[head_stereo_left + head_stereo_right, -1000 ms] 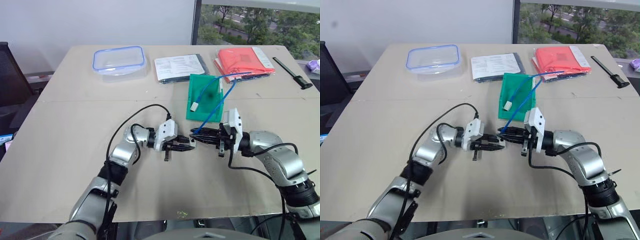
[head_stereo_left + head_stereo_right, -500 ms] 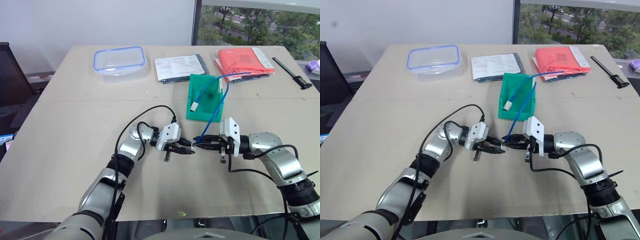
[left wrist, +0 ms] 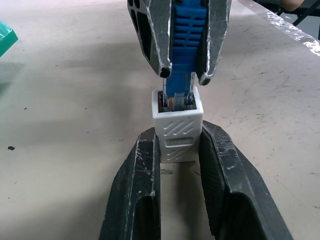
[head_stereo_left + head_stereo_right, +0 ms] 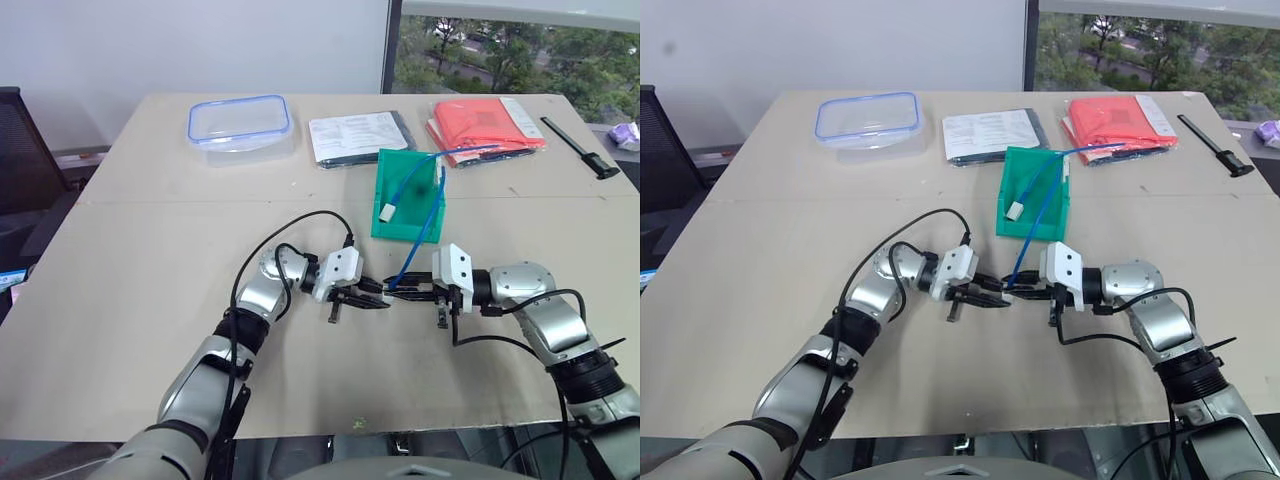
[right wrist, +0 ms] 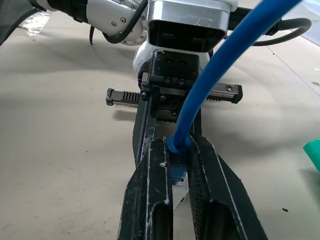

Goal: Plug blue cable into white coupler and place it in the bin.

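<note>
Two grippers tip to tip mid-table; left gripper (image 3: 177,165) clamping white coupler (image 3: 177,131), right gripper (image 5: 176,165) pinching blue cable (image 5: 220,67) plug at its socket; bin (image 4: 408,195) at twelve o'clock

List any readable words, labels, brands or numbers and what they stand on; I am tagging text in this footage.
No text here can be quoted.
Printed sheet: lines of print, too small to read.
Red packet: white label strip along its edge, too small to read.
White coupler: raised chevron pattern and a faint embossed mark, illegible.
Clear box, green bin: no markings visible.
</note>
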